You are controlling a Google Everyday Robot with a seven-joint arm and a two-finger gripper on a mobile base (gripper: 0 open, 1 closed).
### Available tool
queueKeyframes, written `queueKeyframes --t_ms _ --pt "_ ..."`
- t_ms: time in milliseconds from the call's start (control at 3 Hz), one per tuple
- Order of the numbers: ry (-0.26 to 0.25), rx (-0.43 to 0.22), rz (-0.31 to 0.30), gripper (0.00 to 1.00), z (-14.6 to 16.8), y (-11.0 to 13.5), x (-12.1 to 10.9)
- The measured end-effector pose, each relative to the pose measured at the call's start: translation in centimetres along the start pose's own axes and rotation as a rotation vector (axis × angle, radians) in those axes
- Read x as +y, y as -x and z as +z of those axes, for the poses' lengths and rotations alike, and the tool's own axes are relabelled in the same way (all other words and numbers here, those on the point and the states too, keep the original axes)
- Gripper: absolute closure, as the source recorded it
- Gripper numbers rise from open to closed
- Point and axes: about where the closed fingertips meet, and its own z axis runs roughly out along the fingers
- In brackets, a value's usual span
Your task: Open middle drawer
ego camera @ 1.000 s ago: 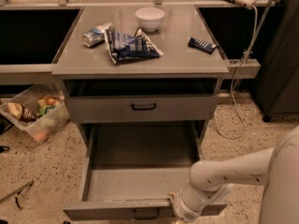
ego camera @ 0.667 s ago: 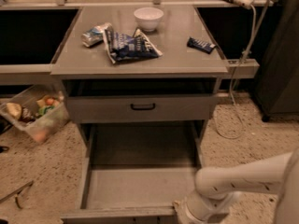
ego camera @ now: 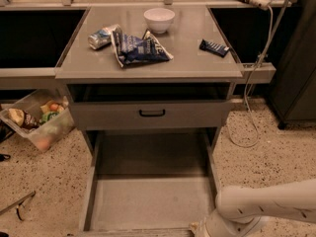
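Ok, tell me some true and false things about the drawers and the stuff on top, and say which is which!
1. The white bowl sits on the cabinet top. True.
2. The middle drawer is shut. False: it stands far out.
3. The gripper is low down at that drawer's front right corner. True.
4. The blue snack bag lies inside the drawer. False: it is on the cabinet top, near the bowl.

Speckled terrazzo floor (ego camera: 281, 154). Grey metal workbench (ego camera: 190, 56), dark open bays (ego camera: 34, 38) left and right. Black cabinet (ego camera: 296, 73) far right. Clear bin (ego camera: 34, 135) on floor left. Dim warm light.
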Motion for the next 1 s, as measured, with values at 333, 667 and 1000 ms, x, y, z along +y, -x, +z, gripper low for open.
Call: queueKeyframes --t_ms 333,667,1000 --pt "0.014 0.003 -0.001 0.00 0.3 0.0 0.3" --pt "0.072 -0.001 0.024 0.00 0.8 -1.2 2.2" --pt "0.072 -0.001 0.024 0.00 0.6 -0.9 1.9"
